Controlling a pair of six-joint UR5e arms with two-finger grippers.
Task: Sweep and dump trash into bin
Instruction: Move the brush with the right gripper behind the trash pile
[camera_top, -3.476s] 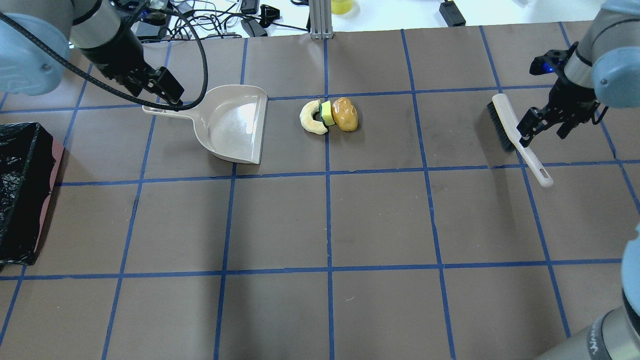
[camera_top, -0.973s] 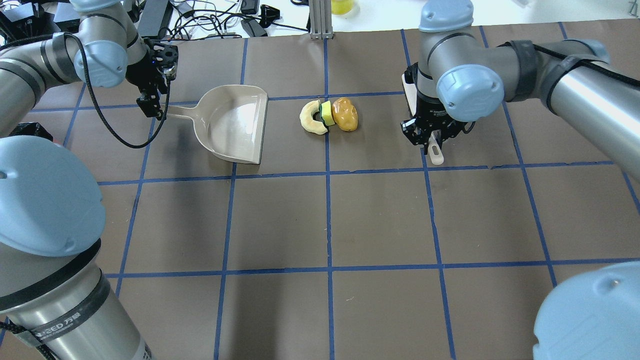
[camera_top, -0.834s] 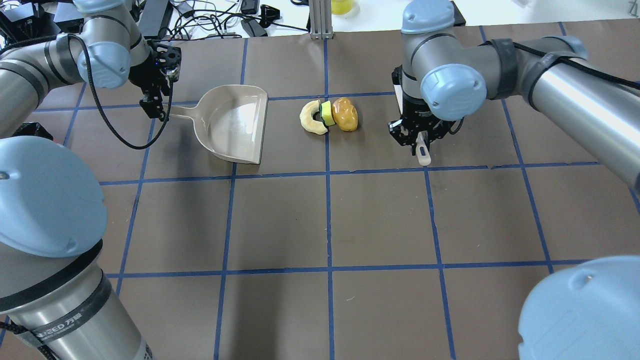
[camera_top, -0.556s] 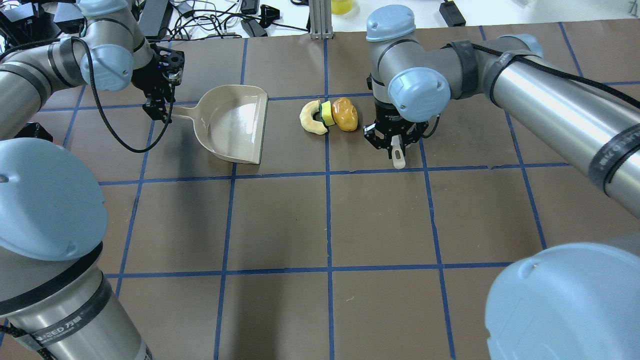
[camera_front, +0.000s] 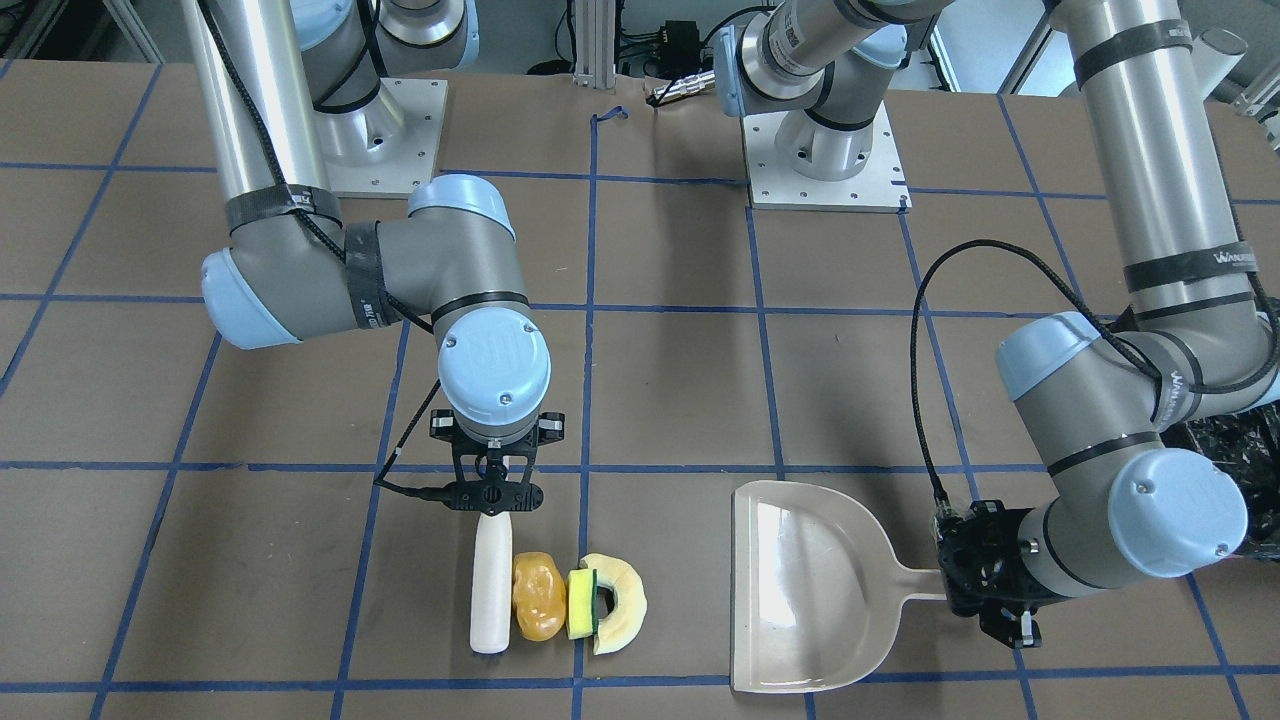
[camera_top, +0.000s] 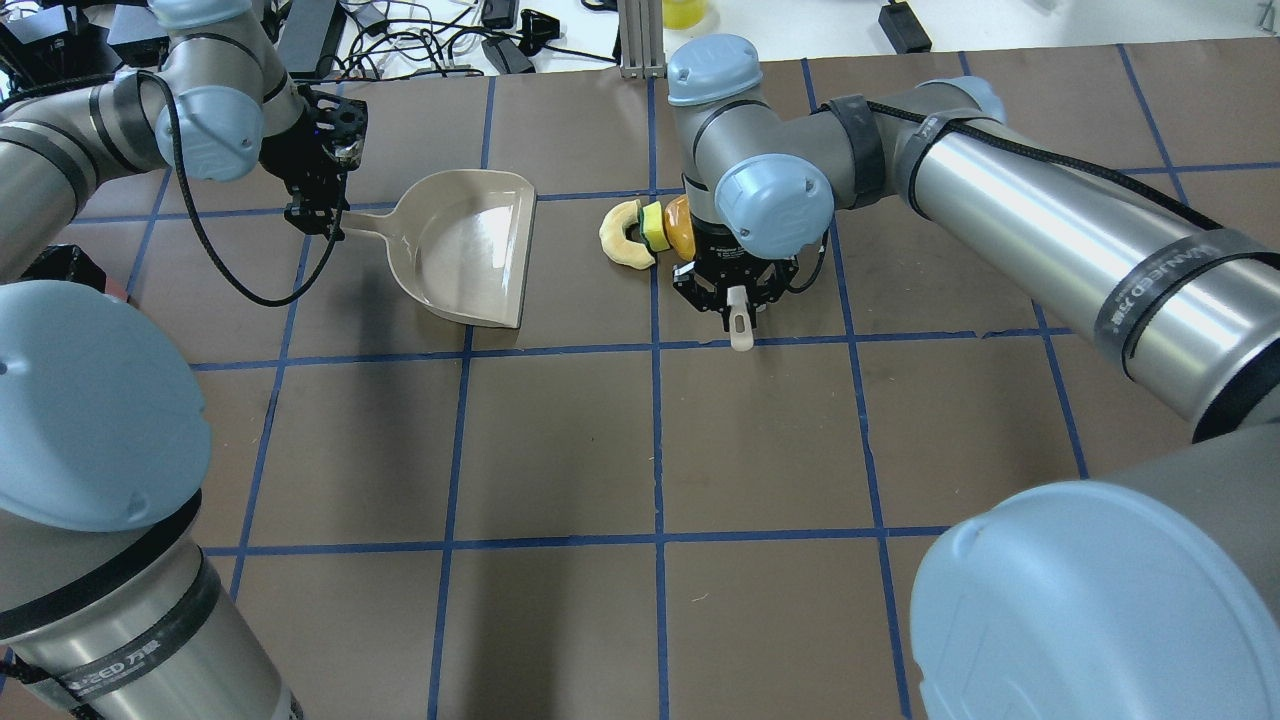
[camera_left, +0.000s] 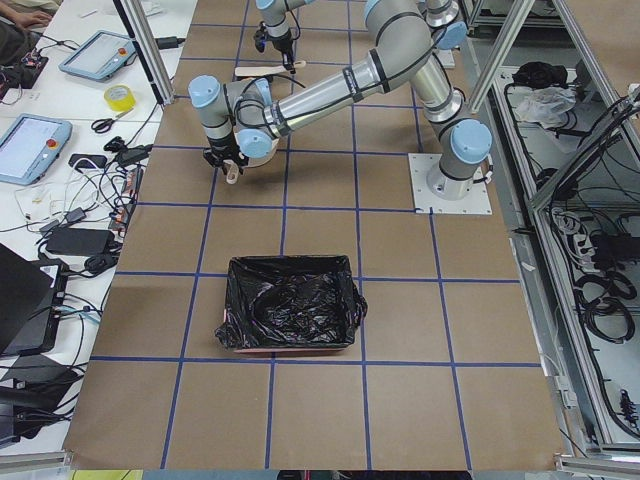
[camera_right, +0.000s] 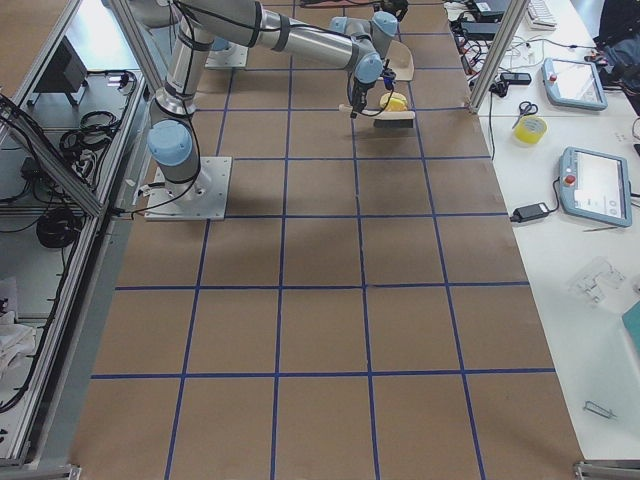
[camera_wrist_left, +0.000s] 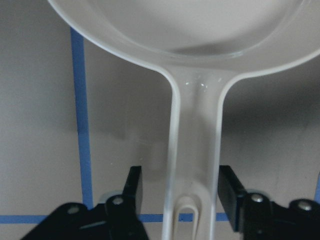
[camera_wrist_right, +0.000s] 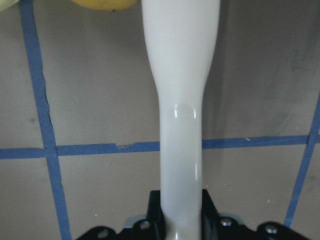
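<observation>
The trash lies in a row: an orange-brown lump, a yellow-green sponge and a pale half-ring. In the overhead view my right wrist partly hides the lump. My right gripper is shut on the beige brush, whose head touches the lump. The beige dustpan lies flat, its mouth facing the trash. My left gripper is open, with a finger on each side of the pan's handle. The bin is pink with a black bag.
The bin stands on the table's left part, beyond the dustpan, and shows at the front-facing view's right edge. Cables and tools lie past the table's far edge. Both arm mounts stand on the table's near side.
My right gripper has carried the brush leftward across the table until it reaches the lump. My left gripper has come down around the pan's handle. Dustpan and trash have not moved.
</observation>
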